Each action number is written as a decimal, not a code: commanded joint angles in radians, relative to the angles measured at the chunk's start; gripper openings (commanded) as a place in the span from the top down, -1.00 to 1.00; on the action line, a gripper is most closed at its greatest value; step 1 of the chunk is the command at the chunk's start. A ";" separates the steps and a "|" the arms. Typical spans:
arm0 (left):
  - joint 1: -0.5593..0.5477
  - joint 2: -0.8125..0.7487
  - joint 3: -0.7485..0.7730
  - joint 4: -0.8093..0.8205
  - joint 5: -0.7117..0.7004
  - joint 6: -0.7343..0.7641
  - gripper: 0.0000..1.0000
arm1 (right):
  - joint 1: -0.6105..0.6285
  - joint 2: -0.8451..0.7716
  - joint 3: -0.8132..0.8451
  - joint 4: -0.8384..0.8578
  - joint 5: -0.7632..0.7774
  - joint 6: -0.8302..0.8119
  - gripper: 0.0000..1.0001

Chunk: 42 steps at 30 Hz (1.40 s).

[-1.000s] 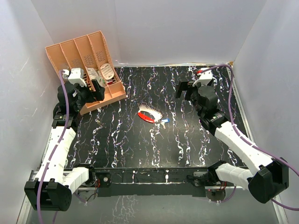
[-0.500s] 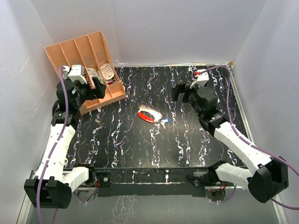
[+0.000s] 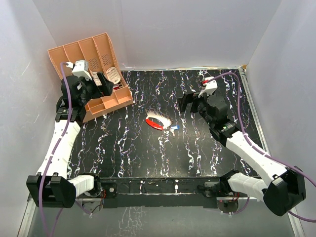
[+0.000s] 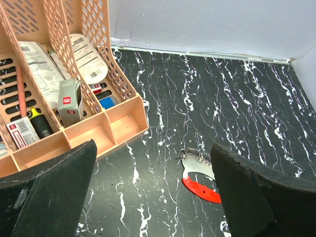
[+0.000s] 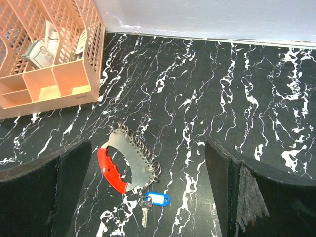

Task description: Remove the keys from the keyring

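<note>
We see left hand (image 4: 153, 148) and right hand (image 5: 148, 143) both spread apart, keyring (image 5: 121, 163) touching keys (image 5: 150, 201) on counter (image 5: 256, 69)

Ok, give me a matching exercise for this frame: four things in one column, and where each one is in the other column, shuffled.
1. red-and-white oval keyring fob
2. silvery key with blue plastic tag
3. peach slotted plastic organiser
4. right hand

A. far-left corner of the black marbled table
B. raised above the table, fingers apart
C. flat on the middle of the table
D. lying beside the fob's near end

Pairs: 1-C, 2-D, 3-A, 4-B
</note>
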 commanded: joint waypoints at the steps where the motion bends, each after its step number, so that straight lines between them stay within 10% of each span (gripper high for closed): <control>1: 0.005 -0.060 -0.043 0.047 0.020 -0.036 -0.97 | 0.011 -0.062 -0.002 0.058 -0.013 -0.003 -0.96; 42: 0.005 -0.011 -0.247 0.181 0.250 0.013 -0.86 | 0.234 0.504 0.119 0.065 0.290 -0.056 -0.81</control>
